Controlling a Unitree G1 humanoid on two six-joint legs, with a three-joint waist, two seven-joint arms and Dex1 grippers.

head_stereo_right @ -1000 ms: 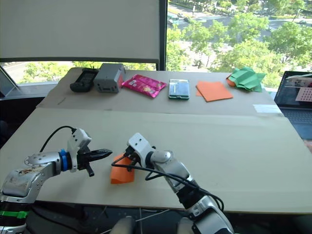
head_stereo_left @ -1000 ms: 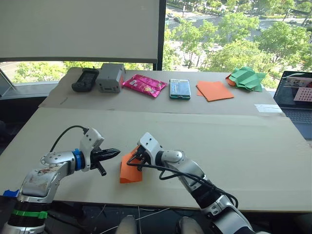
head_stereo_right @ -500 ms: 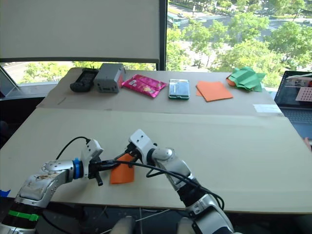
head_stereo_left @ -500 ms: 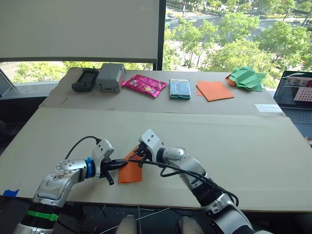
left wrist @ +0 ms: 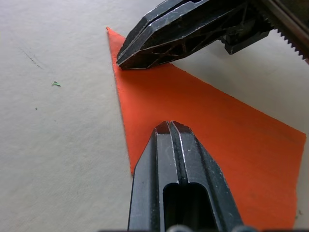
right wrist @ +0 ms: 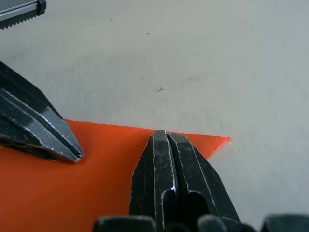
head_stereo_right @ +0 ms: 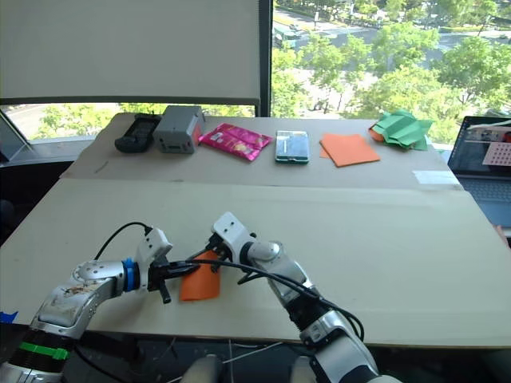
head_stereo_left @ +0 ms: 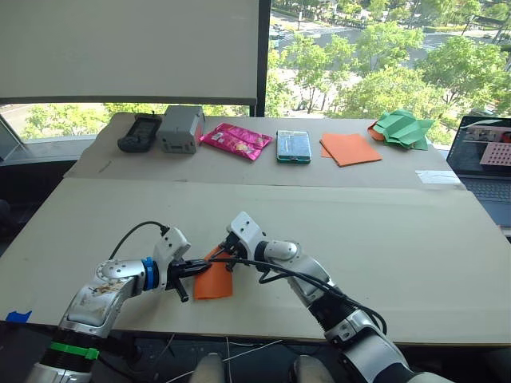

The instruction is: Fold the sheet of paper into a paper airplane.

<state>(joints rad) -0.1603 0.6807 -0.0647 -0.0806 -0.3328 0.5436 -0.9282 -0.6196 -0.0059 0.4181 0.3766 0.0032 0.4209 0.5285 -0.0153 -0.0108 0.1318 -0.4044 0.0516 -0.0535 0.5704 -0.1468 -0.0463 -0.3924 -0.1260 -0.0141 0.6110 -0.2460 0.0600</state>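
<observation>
Both tools closed: left tool [left wrist: 170, 126] and right tool [right wrist: 165, 133] pressed sheet of paper [head_stereo_left: 214, 279] onto table [head_stereo_left: 335, 223], likely flattening crease.

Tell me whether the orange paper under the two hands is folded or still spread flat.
Folded. The thin bright orange sheet of paper lies on the table as a narrow shape with a pointed corner, both shut hands, left and right, pressing on it.

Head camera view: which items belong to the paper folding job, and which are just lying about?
In the job:
- sheet of paper
- left gripper, jaws shut
- right gripper, jaws shut

Lying about:
- smooth orange sheet
- green paper shape
- pink packet
- laptop
</observation>
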